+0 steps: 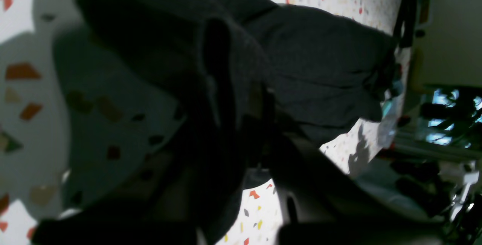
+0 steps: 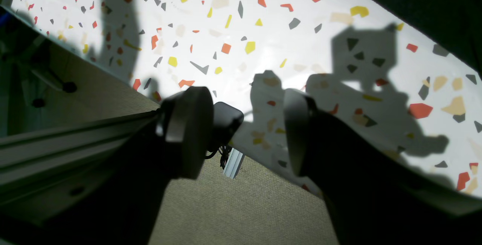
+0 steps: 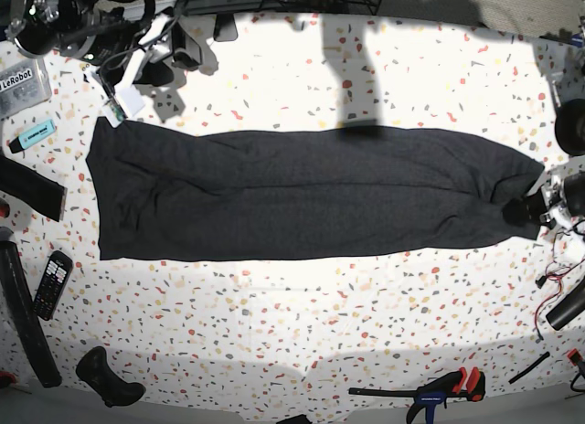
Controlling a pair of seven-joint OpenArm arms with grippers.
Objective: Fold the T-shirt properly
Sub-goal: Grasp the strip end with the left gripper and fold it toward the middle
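Left wrist view: the left pincer (image 1: 241, 132) is pinched on a bunched corner of the T-shirt (image 1: 308, 71). Right wrist view: the right pincer (image 2: 244, 132) is spread, empty, above the worktop (image 2: 263, 49). Base view: the shirt lies as a long band across the worktop. Judged step: gripping one end; next, carry it over lengthwise.

— What kind of place are we in?

— We think it is a robot workshop. We see a white table (image 3: 302, 314) with little coloured specks, and tools lie along its edges.

— Which tools?

— A clamp (image 3: 430, 390) with red and black handles, a remote (image 3: 52, 283) with buttons, and a blue marker pen (image 3: 32, 134). We also see a box with the label "LeRobot" (image 3: 20, 84), and tangled cables (image 3: 137, 31) at the back.
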